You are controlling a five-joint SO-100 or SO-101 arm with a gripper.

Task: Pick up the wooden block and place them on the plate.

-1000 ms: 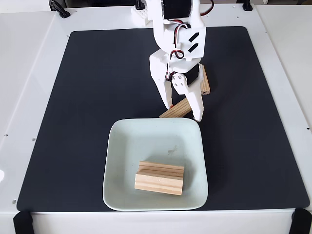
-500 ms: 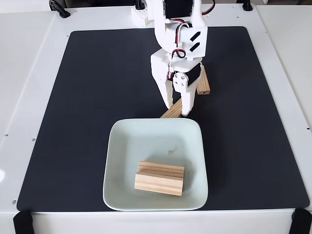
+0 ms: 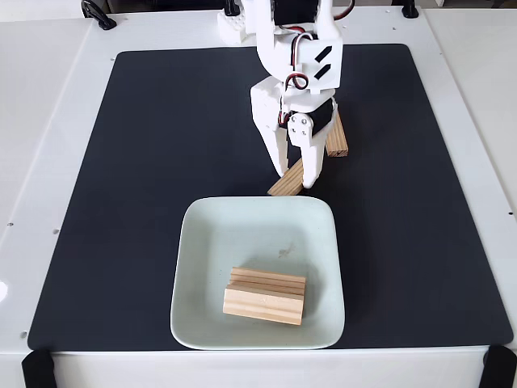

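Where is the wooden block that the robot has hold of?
In the fixed view the block sits between the jaws, just beyond the plate's far rim, right of centre.

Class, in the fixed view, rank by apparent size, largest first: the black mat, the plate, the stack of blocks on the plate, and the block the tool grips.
1. Black mat
2. Plate
3. Stack of blocks
4. Block in the tool; partly hidden and possibly lifted, so its rank is unsure.

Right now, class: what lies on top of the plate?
Stacked wooden blocks rest on the plate, toward its near edge. How many are stacked is unclear; the plate's surface beneath them is covered.
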